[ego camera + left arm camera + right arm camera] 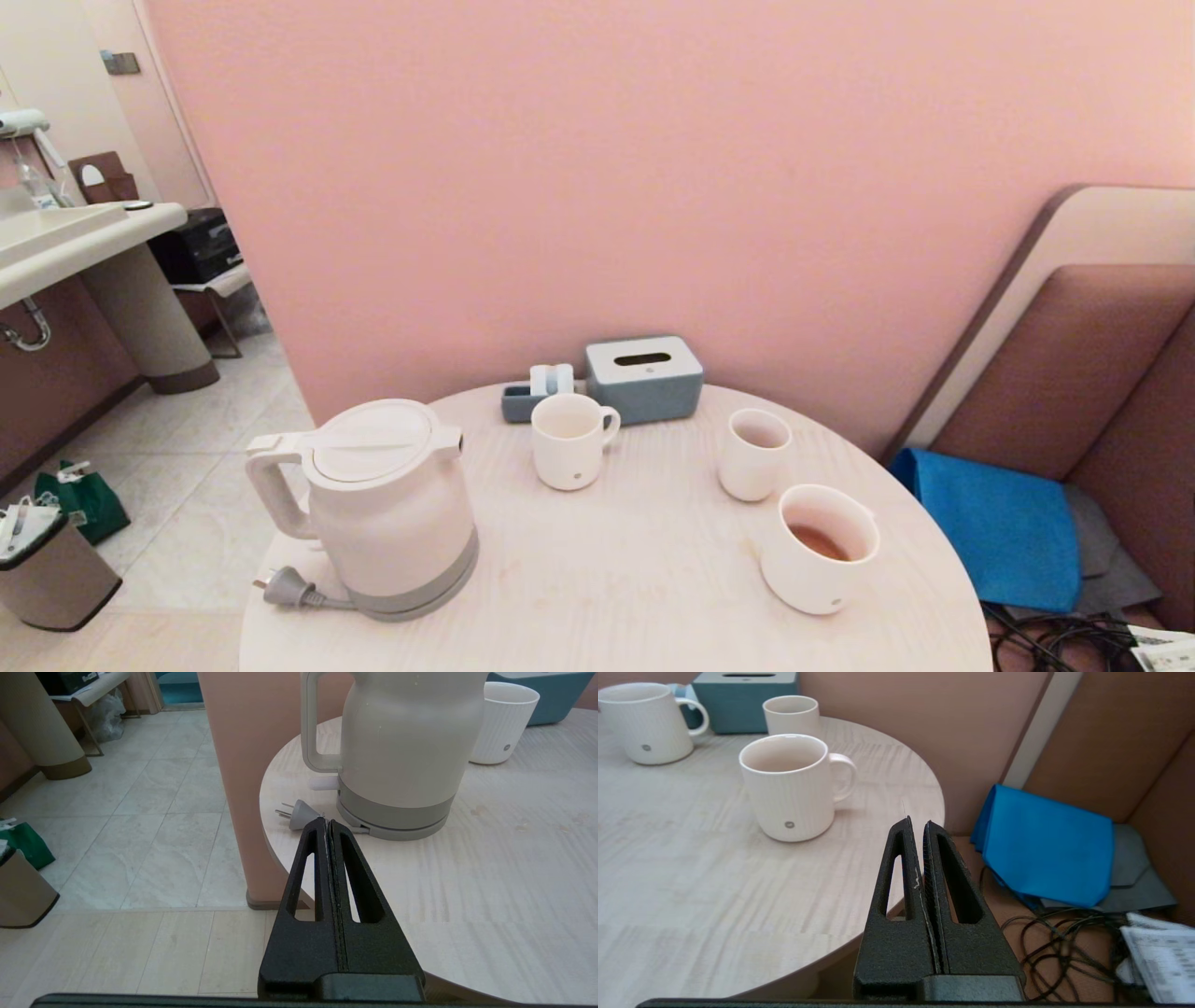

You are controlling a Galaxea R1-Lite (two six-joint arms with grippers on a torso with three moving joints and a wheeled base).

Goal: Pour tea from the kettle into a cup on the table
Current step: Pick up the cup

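On the round table the kettle stands upright at about nine o'clock near the rim, lid on, its loose plug lying beside the base, while the cup sits at about three o'clock with a shallow pool of tea in its bottom. A narrower mug and a tumbler stand toward twelve, before a tissue box. The left gripper and right gripper are both clenched on nothing, each hanging off the table's near edge, left by the kettle, right by the cup.

One kettle stands on the worktop. Three cups: one wide cup, one handled mug, one tumbler. One tissue box.
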